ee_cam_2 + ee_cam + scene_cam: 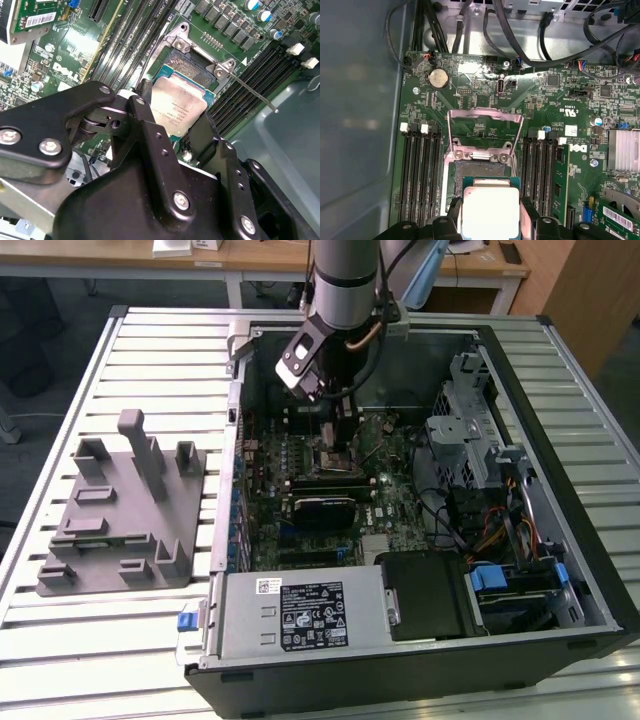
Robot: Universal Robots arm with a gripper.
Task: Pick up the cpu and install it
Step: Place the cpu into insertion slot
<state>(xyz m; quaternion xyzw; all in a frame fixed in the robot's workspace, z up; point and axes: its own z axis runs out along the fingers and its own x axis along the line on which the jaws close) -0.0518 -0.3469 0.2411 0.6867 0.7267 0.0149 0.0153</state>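
While the black two-fingered gripper (pixel 175 120) is closed on the cpu (pixel 177 111), a small flat square chip with a pale silver metal top plate and a thin green rim, the chip sits between the fingers (pixel 454 214) directly over the black square socket (pixel 192 67) on the green motherboard (pixel 470 85), inside the open black computer case (pixel 420 675). Part of the socket's contact field lies uncovered beyond the chip's edge in both wrist views, and whether the chip touches the socket cannot be told. In the second wrist view the chip appears skewed to the socket's edges. Judged risk: lowered out of square or offset, a corner could land on the contacts and bend them, or the chip could sit proud. The hinged silver metal retention frame (pixel 485 113) stands open and the thin metal lever (pixel 255 92) is released. Both are near the fingers, so a sideways correction could foul them.
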